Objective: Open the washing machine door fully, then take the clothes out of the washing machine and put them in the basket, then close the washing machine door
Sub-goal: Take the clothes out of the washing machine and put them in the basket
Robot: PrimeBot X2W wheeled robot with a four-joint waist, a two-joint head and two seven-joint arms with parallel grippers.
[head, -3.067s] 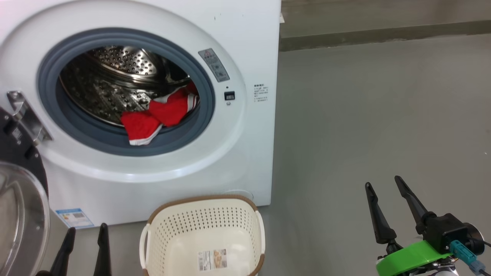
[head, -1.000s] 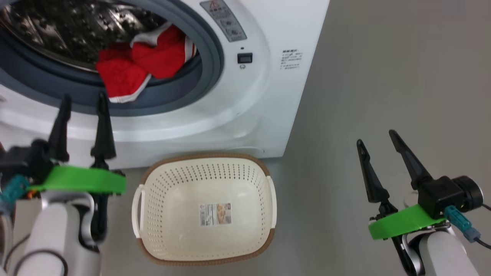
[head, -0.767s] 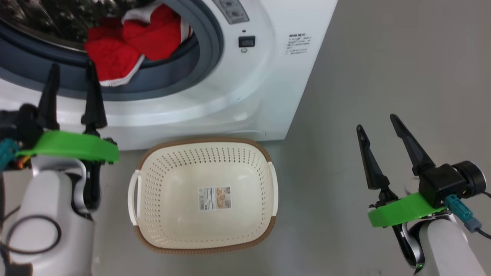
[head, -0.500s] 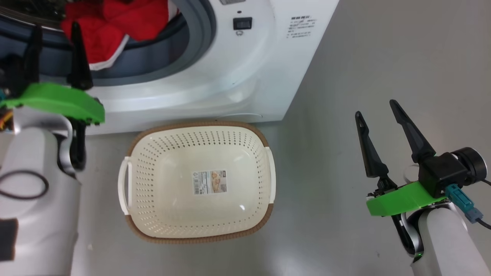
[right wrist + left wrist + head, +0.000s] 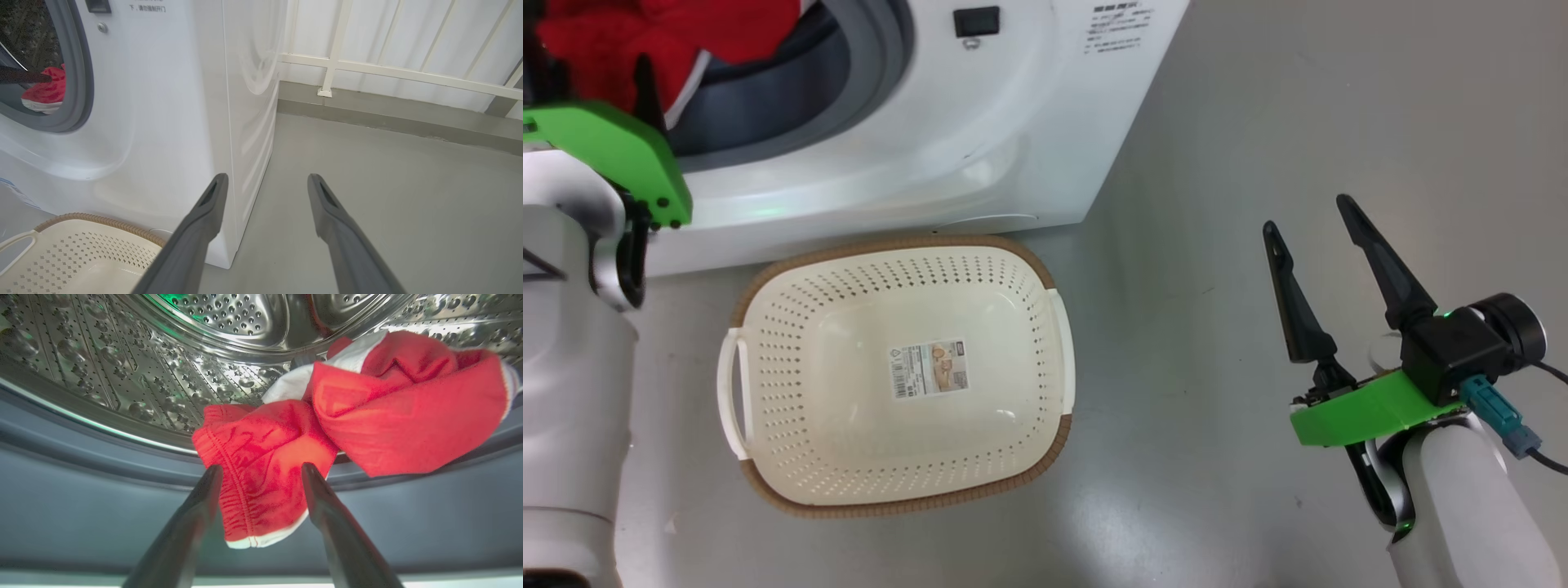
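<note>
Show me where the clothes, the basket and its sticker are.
clothes (image 5: 261, 457), left wrist view, front red fold.
basket (image 5: 890, 269), head view, far perforated wall.
sticker (image 5: 929, 369), head view, its middle.

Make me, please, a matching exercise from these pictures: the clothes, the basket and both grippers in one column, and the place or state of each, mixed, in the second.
1. clothes
2. basket
3. left gripper
4. right gripper

A. empty, on the floor
B. open, above the floor right of the basket
C. draped over the grey ring at the drum's mouth
D. open, pointing at the clothes

Pairs: 1-C, 2-A, 3-D, 4-B
</note>
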